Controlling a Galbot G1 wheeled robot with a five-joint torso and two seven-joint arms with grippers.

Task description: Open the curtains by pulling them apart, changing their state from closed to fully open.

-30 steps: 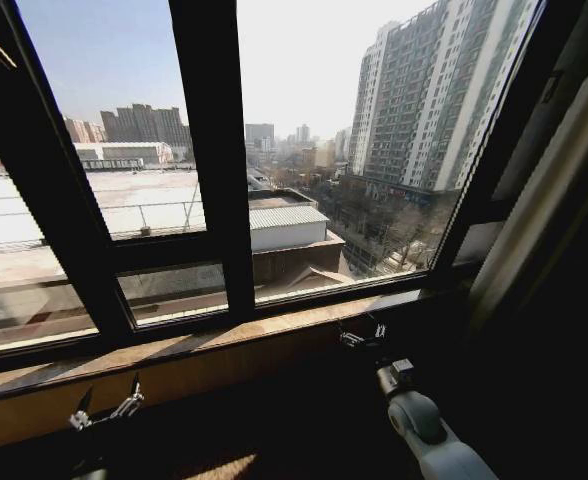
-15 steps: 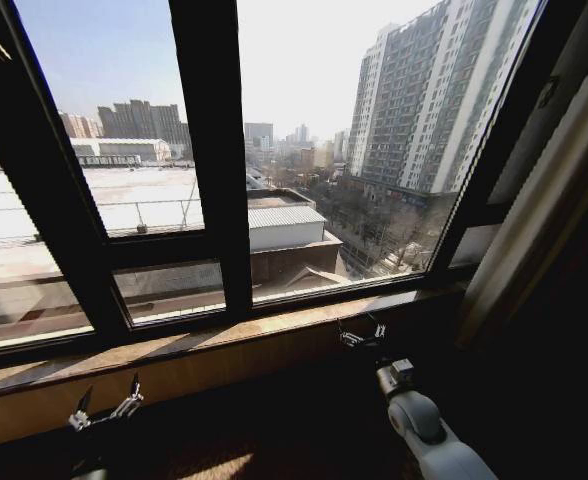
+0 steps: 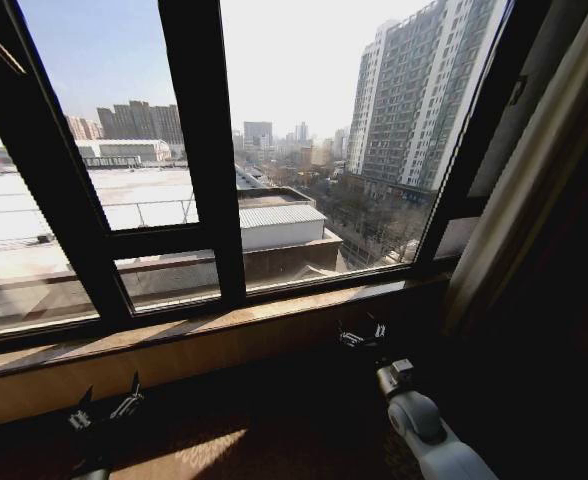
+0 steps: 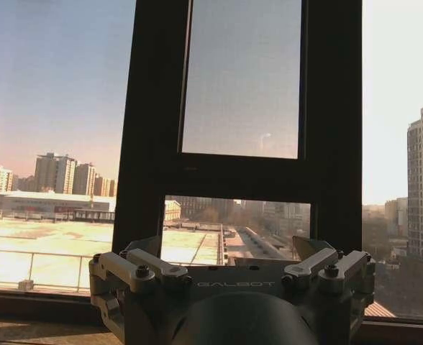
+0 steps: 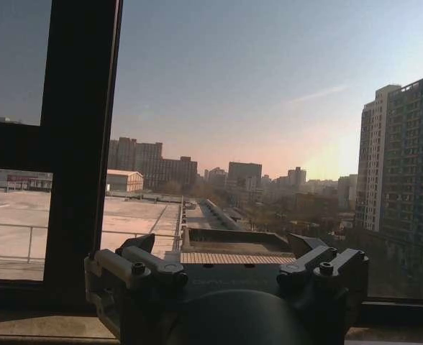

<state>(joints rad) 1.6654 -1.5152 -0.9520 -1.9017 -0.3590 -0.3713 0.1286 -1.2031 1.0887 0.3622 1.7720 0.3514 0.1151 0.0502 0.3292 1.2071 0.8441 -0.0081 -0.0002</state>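
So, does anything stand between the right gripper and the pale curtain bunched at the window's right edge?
Nothing visible does. The right gripper hangs open below the sill; the curtain rises up and to its right, with open space between. The left gripper sits low on the left.

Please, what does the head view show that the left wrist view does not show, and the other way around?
Head view alone: a curtain gathered at the right side of the window, and both arms low before the sill, with the left gripper and the right gripper open and empty. Left wrist view alone: a close look at the mesh screen in a narrow window section. Both share the dark window frame and the city outside.
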